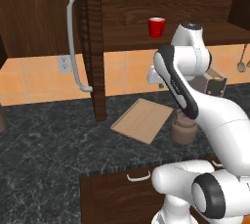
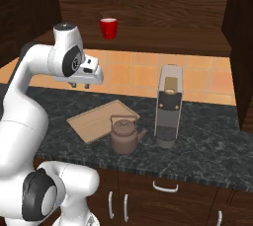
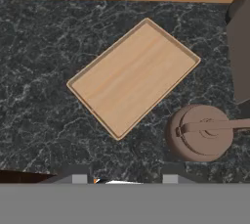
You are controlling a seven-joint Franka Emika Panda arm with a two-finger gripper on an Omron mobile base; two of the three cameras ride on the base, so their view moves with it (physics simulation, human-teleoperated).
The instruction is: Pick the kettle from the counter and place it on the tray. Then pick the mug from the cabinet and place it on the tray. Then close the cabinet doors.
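The squat brownish kettle (image 2: pixel 124 138) stands on the dark marbled counter (image 2: pixel 212 146), just right of the light wooden tray (image 2: pixel 101 120). In the hand view the kettle (image 3: pixel 200 132) sits at the lower right and the bare tray (image 3: pixel 133 77) in the middle. My arm partly hides the kettle (image 1: pixel 184 129) in the left base view. A red mug (image 2: pixel 108 27) stands on the shelf of the open cabinet (image 2: pixel 148 3). My gripper (image 2: pixel 80 85) hangs open well above the tray, holding nothing; its fingertips (image 3: pixel 75 173) are spread wide.
A tall boxy grey-brown appliance (image 2: pixel 168 106) stands close to the kettle's right. The left cabinet door (image 1: pixel 93 47) with its white bar handle (image 1: pixel 73 42) juts out over the counter (image 1: pixel 49 140). The right door (image 2: pixel 242 47) is open too. Utensils (image 1: pixel 242 59) hang at far right.
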